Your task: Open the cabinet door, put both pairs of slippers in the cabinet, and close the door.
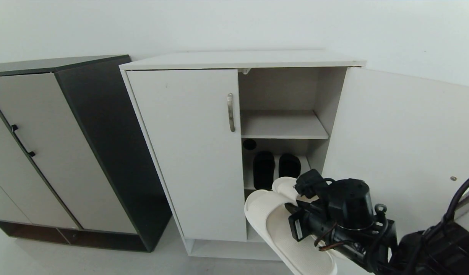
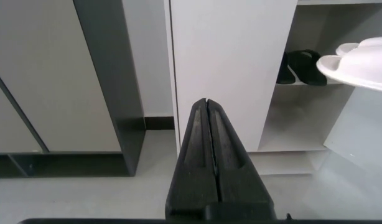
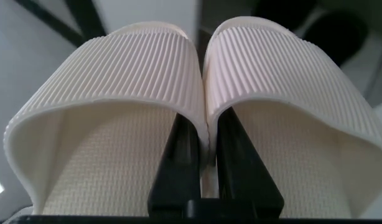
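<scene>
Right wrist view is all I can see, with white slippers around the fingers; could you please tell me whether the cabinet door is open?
Observer: Yes. On the white cabinet, the right door stands wide open; the left door is shut.
Operator: Thank you. Is the other pair inside?
Observer: The black slippers lie side by side on the second shelf.
Operator: And the left gripper, please?
Observer: The left gripper is shut and empty, pointing at the closed left door.
</scene>
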